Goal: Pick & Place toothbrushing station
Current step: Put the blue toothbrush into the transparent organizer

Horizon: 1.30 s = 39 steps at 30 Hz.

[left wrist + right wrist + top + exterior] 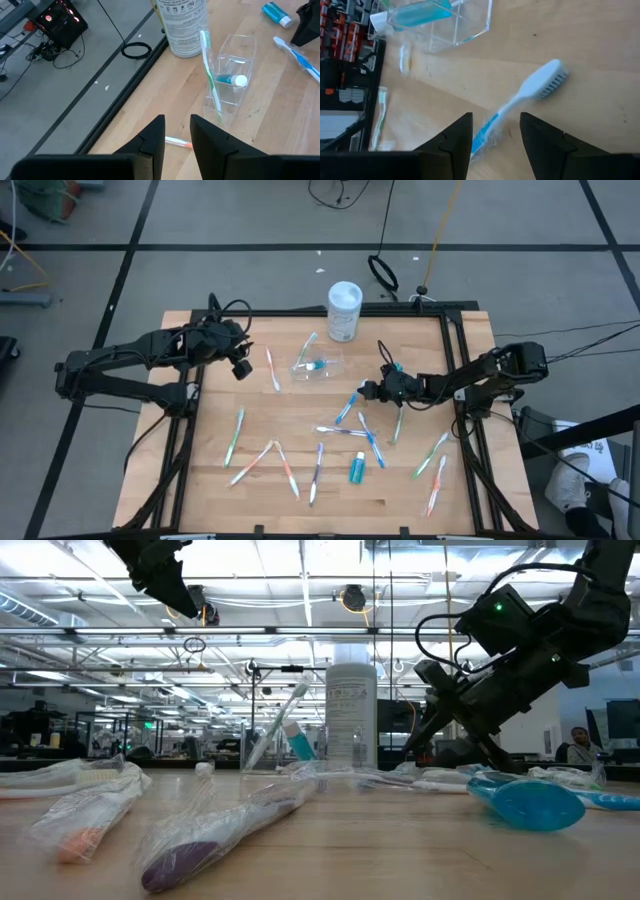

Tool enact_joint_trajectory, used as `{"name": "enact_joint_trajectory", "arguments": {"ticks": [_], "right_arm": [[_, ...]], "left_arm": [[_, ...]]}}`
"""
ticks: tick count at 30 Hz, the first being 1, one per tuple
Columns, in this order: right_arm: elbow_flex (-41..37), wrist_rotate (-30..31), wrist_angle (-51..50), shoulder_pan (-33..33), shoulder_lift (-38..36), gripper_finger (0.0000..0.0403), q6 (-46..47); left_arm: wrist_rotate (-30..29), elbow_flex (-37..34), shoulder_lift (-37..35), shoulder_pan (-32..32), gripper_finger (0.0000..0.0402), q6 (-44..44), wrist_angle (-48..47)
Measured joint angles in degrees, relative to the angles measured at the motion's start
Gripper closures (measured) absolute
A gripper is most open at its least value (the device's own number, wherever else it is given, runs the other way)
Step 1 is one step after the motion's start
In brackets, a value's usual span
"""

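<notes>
The clear cup (316, 367) lies on its side at the middle of the table's far half, with a green toothbrush (210, 75) and a teal toothpaste tube (231, 79) in it. My right gripper (367, 390) is low over the table, just right of the cup and open. Its fingers (462, 135) stand on either side of the handle of a blue toothbrush (522, 97), whose head points away from the gripper. I see no touch. My left gripper (243, 368) hangs nearly closed high above the table, left of the cup. Nothing is between its fingers (157, 134).
A tall white tub (344, 310) stands at the far edge behind the cup. Several wrapped toothbrushes and a teal toothpaste tube (357, 470) lie scattered over the near half. An orange-handled brush (272, 370) lies under my left gripper. Black frame rails run along the table's sides.
</notes>
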Motion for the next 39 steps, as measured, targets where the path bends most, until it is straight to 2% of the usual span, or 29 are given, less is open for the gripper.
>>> {"name": "enact_joint_trajectory", "arguments": {"ticks": [12, 20, 28, 31, 36, 39], "right_arm": [[1.1, 0.0, -1.7, 0.3, 0.1, 0.0248, 3.1], [8.2, -2.0, -15.3, 0.1, 0.2, 0.0248, 0.3], [9.1, -1.9, -16.0, -1.7, 0.9, 0.0248, 3.2], [9.2, -4.6, -15.1, -2.4, 3.3, 0.0248, 4.8], [9.3, -8.7, -6.8, -3.5, 9.0, 0.0250, 6.6], [9.5, -11.0, -5.7, -5.0, 11.0, 0.0264, 5.5]], "left_arm": [[0.0, 0.0, 0.0, 0.0, 0.0304, 0.1, 0.0], [0.0, 0.0, 0.0, 0.0, 0.0304, 0.1, 0.0], [0.0, 0.0, 0.0, 0.0, 0.0304, 0.1, 0.0], [0.0, 0.0, 0.0, 0.0, 0.0304, 0.5, 0.0], [0.0, 0.0, 0.0, 0.0, 0.0304, 1.3, 0.0], [0.3, 0.0, 0.0, -0.2, 0.0304, 1.2, -0.1]]}}
